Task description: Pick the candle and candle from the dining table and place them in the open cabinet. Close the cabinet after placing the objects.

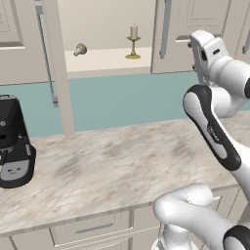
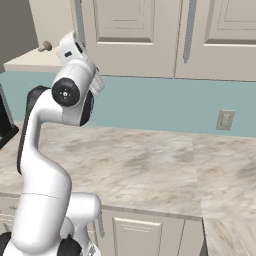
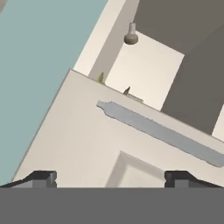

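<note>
Both candles on shelf (image 1: pixel 105 61) inside open cabinet (image 1: pixel 58 68): upright candle (image 1: pixel 133 41) right, toppled candle (image 1: pixel 80 49) left. Coffee machine (image 1: pixel 13 141) on surface (image 1: pixel 122 161), far left below.

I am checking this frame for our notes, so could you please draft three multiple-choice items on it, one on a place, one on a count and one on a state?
1. Where does the slim tan taper candle on its brass holder stand?
A. on the pale inner shelf of the cream wall cabinet
B. on the marble-look worktop
C. on the black coffee machine

2. How many candles are in the cabinet?
A. none
B. one
C. two

3. How do the gripper's jaws stand?
A. shut on a candle
B. shut on the grey bar handle
C. open, holding nothing

Answers: 1 A, the taper stands on the shelf, right of the stubby white candle. 2 C, both candles rest on the shelf in the left base view. 3 C, in the hand view the two fingertips stand wide apart before the door's grey bar handle, with nothing between them.
</note>
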Controlling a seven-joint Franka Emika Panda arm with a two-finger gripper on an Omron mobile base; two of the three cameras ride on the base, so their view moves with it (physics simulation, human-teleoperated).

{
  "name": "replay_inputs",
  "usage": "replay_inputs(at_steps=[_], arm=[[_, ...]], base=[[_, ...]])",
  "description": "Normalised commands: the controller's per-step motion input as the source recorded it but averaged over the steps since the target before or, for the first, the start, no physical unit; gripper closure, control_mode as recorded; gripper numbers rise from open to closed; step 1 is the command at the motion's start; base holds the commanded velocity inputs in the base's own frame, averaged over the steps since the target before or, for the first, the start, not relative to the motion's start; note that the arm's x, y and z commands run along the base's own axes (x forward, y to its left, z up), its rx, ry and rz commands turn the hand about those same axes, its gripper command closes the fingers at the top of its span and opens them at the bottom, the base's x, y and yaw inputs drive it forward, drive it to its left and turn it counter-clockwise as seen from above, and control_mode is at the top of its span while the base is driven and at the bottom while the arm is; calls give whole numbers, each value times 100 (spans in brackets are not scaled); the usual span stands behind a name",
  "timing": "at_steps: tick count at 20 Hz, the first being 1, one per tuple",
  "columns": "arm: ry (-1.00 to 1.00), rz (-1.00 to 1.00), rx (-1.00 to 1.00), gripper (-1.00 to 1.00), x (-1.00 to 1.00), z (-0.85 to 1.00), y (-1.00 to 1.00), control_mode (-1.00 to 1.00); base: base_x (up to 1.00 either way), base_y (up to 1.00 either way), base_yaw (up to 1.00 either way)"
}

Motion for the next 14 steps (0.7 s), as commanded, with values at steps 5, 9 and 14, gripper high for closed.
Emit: replay_inputs(at_steps=[5,9,14], arm=[[7,0,0,-100,-51,-10,21,-100],[7,0,0,-100,-41,-21,20,-100],[7,0,-1,-100,-19,-27,23,-100]], base=[[0,0,0],[0,0,0],[0,0,0]])
